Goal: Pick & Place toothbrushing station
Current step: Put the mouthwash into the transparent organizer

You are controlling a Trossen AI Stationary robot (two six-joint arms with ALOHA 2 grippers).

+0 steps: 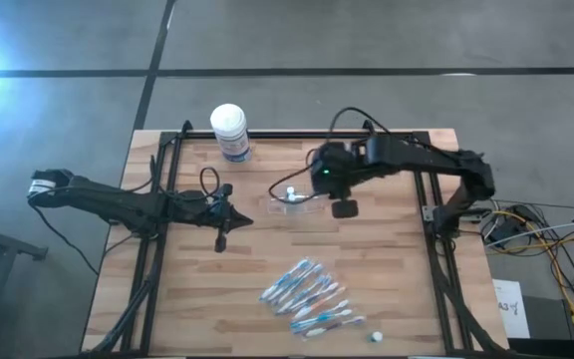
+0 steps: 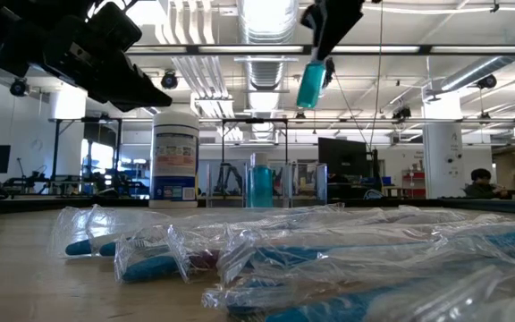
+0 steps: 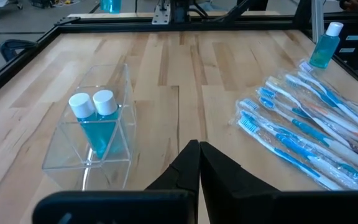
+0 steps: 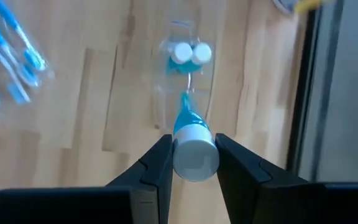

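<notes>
Arms flank a wooden bench (image 1: 387, 259) framed by black rails. Left gripper (image 3: 199, 163) hangs over the bench's left-middle part, fingers pressed together on nothing, pointed across the bench toward the right arm. Ahead of it in the left wrist view stands a clear holder (image 3: 95, 134) with two white-capped blue tubes (image 3: 95, 118) upright in one compartment. A canister (image 1: 230, 132) with a white lid stands at the far edge, left of centre. From above, the holder (image 1: 294, 202) sits near the bench's middle, toward the far edge. Right gripper (image 4: 193, 155) hovers right over it, fingers clamped on the cap of a third tube (image 4: 191, 140), which hangs cap up, its blue body pointing down at the holder (image 4: 185, 81); the low view shows that tube (image 2: 311, 82) well clear of the bench. Bagged toothbrushes (image 1: 309, 296) lie in a loose heap near the near edge, right of centre. One more small tube (image 1: 375, 337) lies just beside the heap, nearer the near right corner.
</notes>
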